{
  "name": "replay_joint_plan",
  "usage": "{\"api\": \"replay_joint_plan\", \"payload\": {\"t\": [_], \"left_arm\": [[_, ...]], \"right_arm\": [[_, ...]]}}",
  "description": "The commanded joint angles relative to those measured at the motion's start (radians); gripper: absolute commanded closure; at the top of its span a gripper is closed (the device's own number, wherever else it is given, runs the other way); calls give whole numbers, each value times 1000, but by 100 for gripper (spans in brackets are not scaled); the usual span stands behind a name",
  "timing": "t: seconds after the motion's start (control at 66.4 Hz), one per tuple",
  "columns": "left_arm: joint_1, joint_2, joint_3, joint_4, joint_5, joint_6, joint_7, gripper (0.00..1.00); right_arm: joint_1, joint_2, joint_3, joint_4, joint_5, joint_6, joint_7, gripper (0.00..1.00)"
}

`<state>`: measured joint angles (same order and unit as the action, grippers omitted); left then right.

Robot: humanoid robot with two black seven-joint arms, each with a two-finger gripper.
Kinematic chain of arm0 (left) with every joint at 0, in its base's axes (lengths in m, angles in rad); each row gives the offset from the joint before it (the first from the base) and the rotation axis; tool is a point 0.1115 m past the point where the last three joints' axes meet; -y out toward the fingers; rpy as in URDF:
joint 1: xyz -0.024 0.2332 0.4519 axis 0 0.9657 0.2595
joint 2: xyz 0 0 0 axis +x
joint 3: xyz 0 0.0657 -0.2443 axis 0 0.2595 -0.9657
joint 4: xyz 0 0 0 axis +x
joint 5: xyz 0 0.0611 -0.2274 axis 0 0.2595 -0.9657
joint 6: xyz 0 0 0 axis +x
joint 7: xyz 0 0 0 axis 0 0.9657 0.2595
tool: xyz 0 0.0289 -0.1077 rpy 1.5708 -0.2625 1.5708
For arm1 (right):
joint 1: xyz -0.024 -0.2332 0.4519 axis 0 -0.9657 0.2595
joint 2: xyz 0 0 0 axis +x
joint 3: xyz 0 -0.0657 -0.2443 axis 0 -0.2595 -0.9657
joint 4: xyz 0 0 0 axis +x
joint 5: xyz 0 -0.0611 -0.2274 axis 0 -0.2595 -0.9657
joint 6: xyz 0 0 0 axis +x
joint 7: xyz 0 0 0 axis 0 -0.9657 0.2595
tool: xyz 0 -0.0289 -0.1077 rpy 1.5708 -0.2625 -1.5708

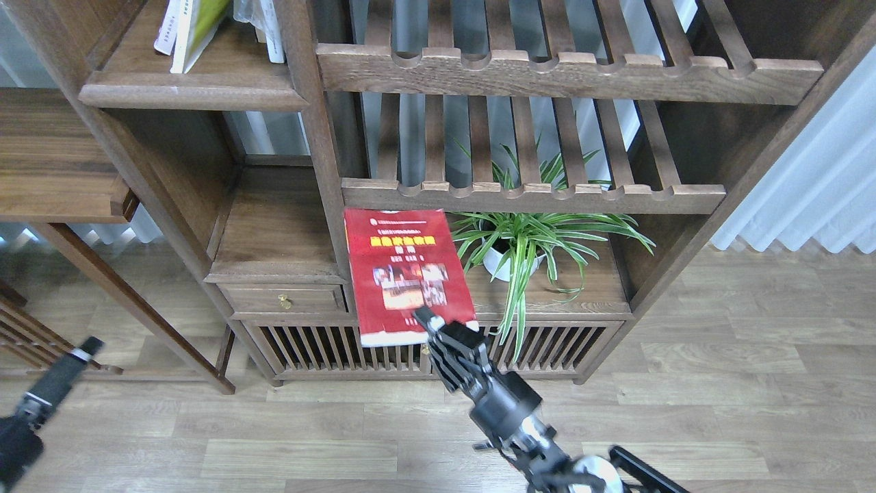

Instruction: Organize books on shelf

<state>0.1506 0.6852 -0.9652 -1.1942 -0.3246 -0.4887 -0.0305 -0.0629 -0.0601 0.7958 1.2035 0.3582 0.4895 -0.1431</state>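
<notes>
A dark red book [404, 274] with small photos on its cover is held up in front of the bookcase, cover facing me, tilted a little. My right gripper [430, 320] is shut on its lower right corner. The solid dark-brown shelf [191, 89] with the moulded front edge is at the upper left. On it stand a yellow-green book [202, 24] and pale books [270, 31], leaning. My left gripper [85, 346] is low at the far left, away from the books; its fingers cannot be told apart.
Two slatted racks [568, 72] with notched rails fill the bookcase's right side. A spider plant in a white pot [520, 246] stands on the lower board, right of the red book. A small drawer [284, 298] sits below left. A side table [55, 164] stands at the left.
</notes>
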Motion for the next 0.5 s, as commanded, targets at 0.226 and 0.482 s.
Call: {"api": "replay_joint_plan", "payload": {"t": [0.226,0.482], "left_arm": [[-117,88,237,-67,-97,0,-12,2],[-144,54,333,-104,-97,0,-12,2]], "right_arm": [[-17,16,-75,-45,2,-1,-184,96],[-8,60,-127,-127,-1,-1,-250,96]]}}
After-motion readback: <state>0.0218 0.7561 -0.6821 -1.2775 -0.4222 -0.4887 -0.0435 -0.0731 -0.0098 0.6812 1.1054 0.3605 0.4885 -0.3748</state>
